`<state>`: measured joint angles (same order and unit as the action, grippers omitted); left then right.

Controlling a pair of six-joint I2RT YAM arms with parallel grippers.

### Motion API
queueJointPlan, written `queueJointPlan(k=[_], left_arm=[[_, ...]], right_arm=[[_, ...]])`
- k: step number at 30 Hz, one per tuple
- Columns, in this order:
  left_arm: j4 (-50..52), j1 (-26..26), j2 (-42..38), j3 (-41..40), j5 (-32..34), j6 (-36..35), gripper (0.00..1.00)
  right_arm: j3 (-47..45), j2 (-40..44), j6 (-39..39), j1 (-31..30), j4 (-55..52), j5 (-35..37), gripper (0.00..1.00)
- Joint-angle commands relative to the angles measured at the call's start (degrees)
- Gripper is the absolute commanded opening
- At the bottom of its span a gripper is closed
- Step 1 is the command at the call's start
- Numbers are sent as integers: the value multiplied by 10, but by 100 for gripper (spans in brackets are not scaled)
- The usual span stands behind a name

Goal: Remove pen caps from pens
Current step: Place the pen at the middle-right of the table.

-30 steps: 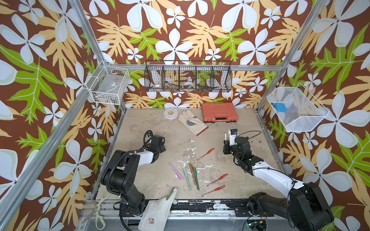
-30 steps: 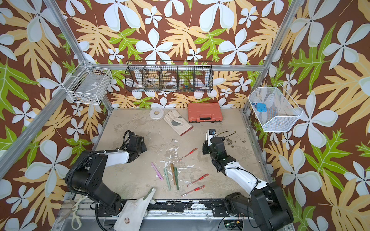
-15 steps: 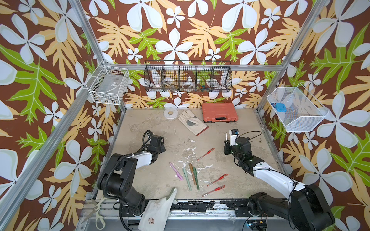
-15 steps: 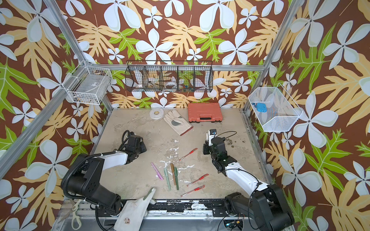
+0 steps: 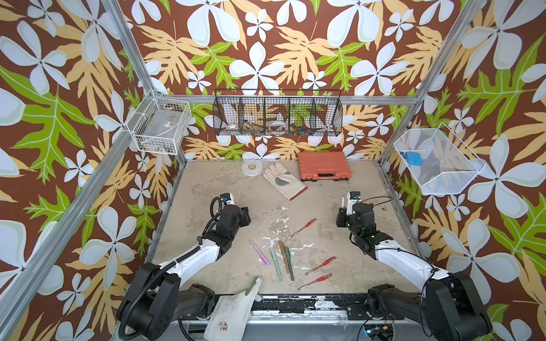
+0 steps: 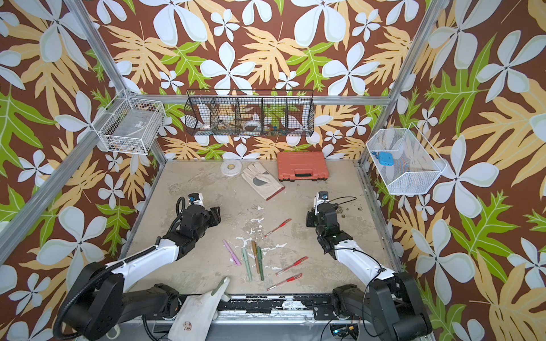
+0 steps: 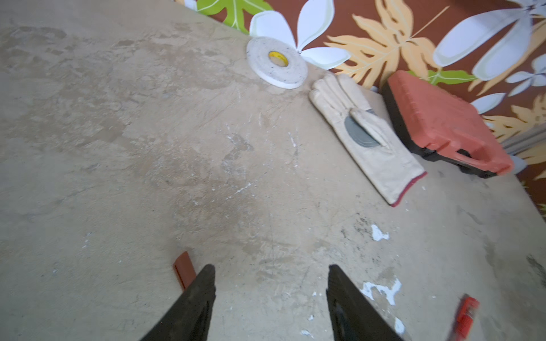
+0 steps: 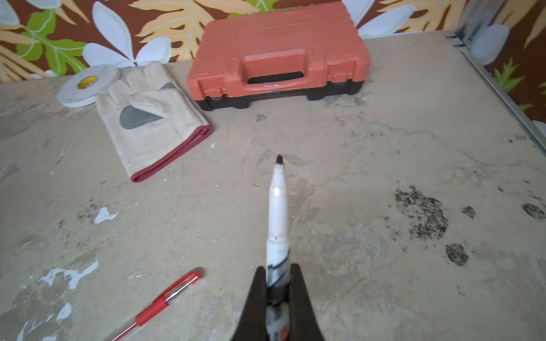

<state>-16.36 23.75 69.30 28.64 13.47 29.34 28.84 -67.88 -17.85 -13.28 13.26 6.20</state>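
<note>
Red gel pens (image 5: 314,281) and four matte pens (image 5: 284,256) lie, apparently capped, near the front edge of the table (image 5: 206,189). Further in, the right gripper (image 8: 277,270) is clamped on the white marker (image 8: 277,212), black tip bare over the table; a dip could smear ink. The left gripper (image 7: 271,267) has its jaws apart, a dark red cap (image 7: 183,270) lying just beside one jaw, where a careless sweep could flick it away. A glove (image 5: 285,181) and orange case (image 5: 323,165) sit beyond.
</note>
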Motion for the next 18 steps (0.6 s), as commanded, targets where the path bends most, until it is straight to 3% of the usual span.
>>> queueJointPlan(k=[1, 8, 18], left_arm=[[-57, 16, -24, -16, -77, -38, 62], [-140, 55, -53, -44, -177, -65, 62], [-178, 66, -38, -54, -216, -71, 63]], right_arm=[[0, -5, -16, 16, 3, 22, 1], [47, -74, -30, 80, -18, 12, 3], [133, -193, -48, 94, -44, 19, 11]])
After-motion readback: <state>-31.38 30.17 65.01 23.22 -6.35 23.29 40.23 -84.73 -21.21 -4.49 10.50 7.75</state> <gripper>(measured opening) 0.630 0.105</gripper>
